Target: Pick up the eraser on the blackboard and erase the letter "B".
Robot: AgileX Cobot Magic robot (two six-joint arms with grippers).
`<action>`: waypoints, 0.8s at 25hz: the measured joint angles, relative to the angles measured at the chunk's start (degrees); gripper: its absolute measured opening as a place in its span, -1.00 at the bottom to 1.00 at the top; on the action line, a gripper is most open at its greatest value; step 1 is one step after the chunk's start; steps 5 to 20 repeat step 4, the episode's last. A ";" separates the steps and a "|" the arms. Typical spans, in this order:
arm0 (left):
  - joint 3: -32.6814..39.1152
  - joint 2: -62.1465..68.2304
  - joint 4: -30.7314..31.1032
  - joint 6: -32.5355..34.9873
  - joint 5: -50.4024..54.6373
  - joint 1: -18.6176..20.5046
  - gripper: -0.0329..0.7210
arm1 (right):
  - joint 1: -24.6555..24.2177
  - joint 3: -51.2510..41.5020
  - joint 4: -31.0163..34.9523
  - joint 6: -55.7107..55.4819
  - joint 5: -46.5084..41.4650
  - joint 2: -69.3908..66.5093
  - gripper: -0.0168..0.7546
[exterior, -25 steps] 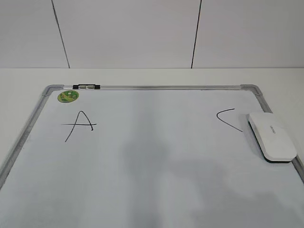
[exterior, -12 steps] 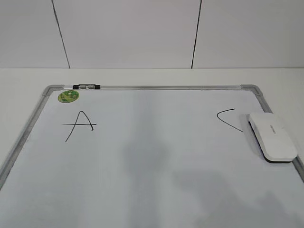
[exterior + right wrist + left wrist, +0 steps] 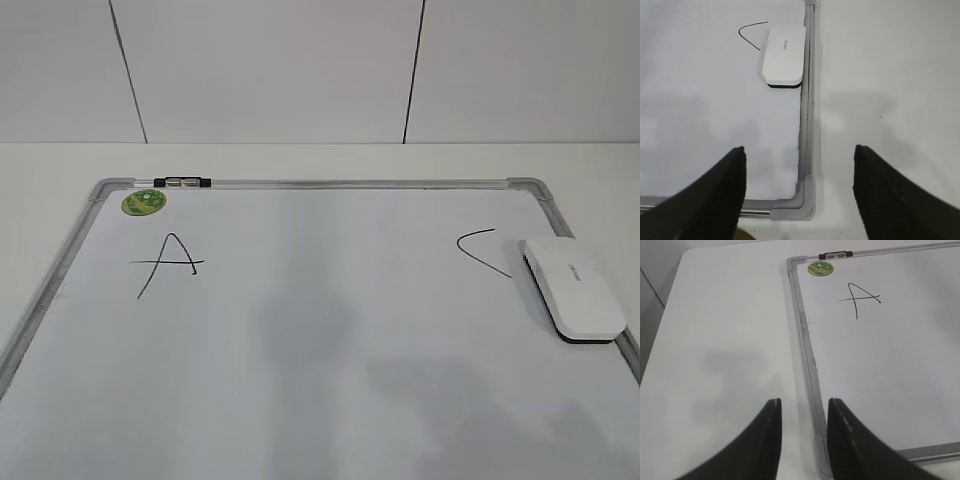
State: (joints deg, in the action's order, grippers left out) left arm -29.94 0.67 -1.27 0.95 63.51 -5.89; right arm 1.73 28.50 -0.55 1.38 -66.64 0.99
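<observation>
White board surface is filling most of the exterior view: the whiteboard (image 3: 300,350) is lying flat on a pale table (image 3: 40,165), its silver-grey frame running around it. The eraser (image 3: 573,287) is sitting at the board's right edge, just beside the frame, with the letter "C" (image 3: 480,250) close to its left. The letter "A" (image 3: 168,265) is showing at the left, under the green sticker (image 3: 144,203), and a small black-and-clear clip (image 3: 182,183) is sitting on the top rail. Between "A" and "C" I am seeing only bare board, no "B"; neither arm is showing here.

From the left wrist, the left gripper (image 3: 802,410) is hanging over the board's left rail near the lower corner, jaws a narrow gap apart and holding nothing.

From the right wrist, the right gripper (image 3: 800,155) is hovering above the lower right corner of the frame, jaws spread wide and empty, the eraser lying well ahead of it beside the right rail
</observation>
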 joint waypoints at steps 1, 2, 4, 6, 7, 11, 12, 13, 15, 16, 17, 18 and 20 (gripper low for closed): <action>0.00 0.00 -0.09 0.00 0.00 0.00 -0.29 | 0.00 0.00 0.00 0.00 0.00 0.00 0.39; 0.00 0.00 -0.09 0.00 0.00 0.00 -0.29 | 0.00 0.00 0.00 0.00 0.00 0.00 0.39; 0.00 0.00 -0.09 0.00 0.00 0.00 -0.29 | 0.00 0.00 0.00 0.00 0.00 0.00 0.39; 0.00 0.00 -0.09 0.00 0.00 0.00 -0.29 | 0.00 0.00 0.00 0.00 0.00 0.00 0.39; 0.00 0.00 -0.09 0.00 0.00 0.00 -0.29 | 0.00 0.00 0.00 0.00 0.00 0.00 0.39; 0.00 0.00 -0.09 0.00 0.00 0.00 -0.29 | 0.00 0.00 0.00 0.00 0.00 0.00 0.39; 0.00 0.00 -0.09 0.00 0.00 0.00 -0.29 | 0.00 0.00 0.00 0.00 0.00 0.00 0.39; 0.00 0.00 -0.09 0.00 0.00 0.00 -0.29 | 0.00 0.00 0.00 0.00 0.00 0.00 0.39; 0.00 0.00 -0.09 0.00 0.00 0.00 -0.29 | 0.00 0.00 0.00 0.00 0.00 0.00 0.39; 0.00 0.00 -0.09 0.00 0.00 0.00 -0.29 | 0.00 0.00 0.00 0.00 0.00 0.00 0.39; 0.00 0.00 -0.09 0.00 0.00 0.00 -0.29 | 0.00 0.00 0.00 0.00 0.00 0.00 0.39; 0.00 0.00 -0.09 0.00 0.00 0.00 -0.29 | 0.00 0.00 0.00 0.00 0.00 0.00 0.39; 0.00 0.00 -0.09 0.00 0.00 0.00 -0.29 | 0.00 0.00 0.00 0.00 0.00 0.00 0.39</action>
